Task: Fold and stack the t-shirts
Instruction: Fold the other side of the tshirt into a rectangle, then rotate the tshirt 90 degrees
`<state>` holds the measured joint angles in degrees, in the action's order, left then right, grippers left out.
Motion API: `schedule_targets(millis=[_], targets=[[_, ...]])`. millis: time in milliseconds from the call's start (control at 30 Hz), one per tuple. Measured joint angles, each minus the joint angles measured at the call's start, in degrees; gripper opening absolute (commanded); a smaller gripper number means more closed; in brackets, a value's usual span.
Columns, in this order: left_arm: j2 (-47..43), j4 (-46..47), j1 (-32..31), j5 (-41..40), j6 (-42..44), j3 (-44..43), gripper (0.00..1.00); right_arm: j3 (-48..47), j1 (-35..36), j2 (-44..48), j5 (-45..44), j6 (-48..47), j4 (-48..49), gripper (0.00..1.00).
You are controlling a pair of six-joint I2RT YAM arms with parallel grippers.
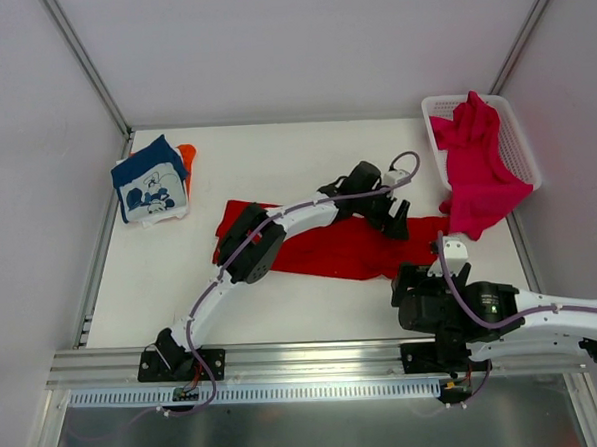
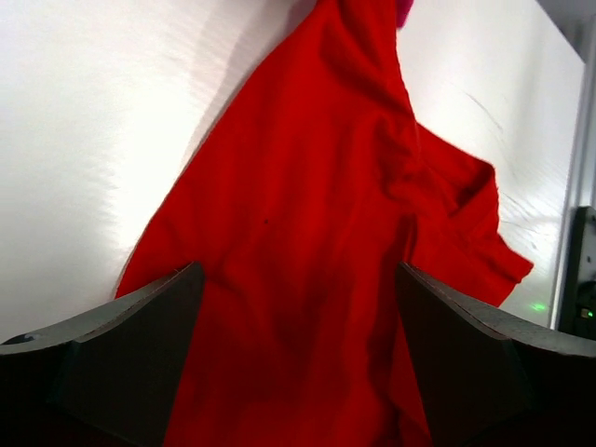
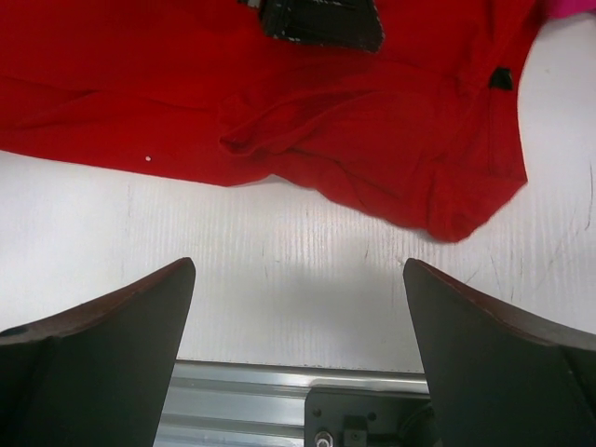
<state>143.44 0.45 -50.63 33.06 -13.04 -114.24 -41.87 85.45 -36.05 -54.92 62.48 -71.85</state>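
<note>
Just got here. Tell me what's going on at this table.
Two robot arms are working on t-shirts. The left gripper, jaws open, is over the red t-shirt lying spread out mid-table, not closed on it. The right gripper, also open, is over bare table by the shirt's near edge. A folded navy t-shirt lies on an orange one at the far left. A pink t-shirt hangs over the white basket at the far right, not yet folded.

No legible writing in any view.
The navy t-shirt (image 1: 150, 181) at ten o'clock on the table (image 1: 305, 153) bears a white cartoon print; no letters or numbers can be made out on it.
</note>
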Motion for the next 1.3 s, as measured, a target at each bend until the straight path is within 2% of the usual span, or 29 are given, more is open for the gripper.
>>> schedule_targets(millis=[233,400,500,867,1033,1167,1233,1267,1300], targets=[[-0.22,-4.61,6.05,-4.02,-1.14,-2.51,0.87,-0.70,-0.02,1.62,-1.40,0.20,-2.29,0.99],[-0.15,-8.81,12.41,-7.82,-2.91,-5.14,0.94,-1.20,-0.02,3.32,-3.04,0.46,-3.04,0.99],[1.05,-11.08,16.09,-9.11,-4.00,-8.50,0.99,-1.20,0.00,4.15,-4.07,0.50,-3.45,0.99],[8.55,-12.50,28.89,-19.76,-5.25,-24.48,0.99,-1.25,-0.02,5.70,-7.74,0.26,-3.87,0.99],[8.00,-9.64,35.01,-21.14,-5.90,-23.96,0.99,-1.22,-0.02,5.22,-8.96,0.72,-3.91,1.00],[-1.57,-4.50,37.13,-16.90,-8.00,-10.86,0.99,-1.25,-0.02,3.63,-12.46,1.92,-3.91,0.99],[-7.32,-3.43,36.37,-14.60,-8.79,-5.68,0.99,-1.60,-0.02,3.37,-14.16,0.42,-2.99,0.93],[-10.60,-2.40,35.58,-13.38,-9.20,-3.72,0.99,-2.38,-0.04,3.37,-14.82,-2.23,-1.86,0.72],[-14.01,-1.31,34.47,-12.46,-9.75,-1.77,0.99,-3.50,-0.26,3.37,-15.15,-5.42,-0.70,0.62]])
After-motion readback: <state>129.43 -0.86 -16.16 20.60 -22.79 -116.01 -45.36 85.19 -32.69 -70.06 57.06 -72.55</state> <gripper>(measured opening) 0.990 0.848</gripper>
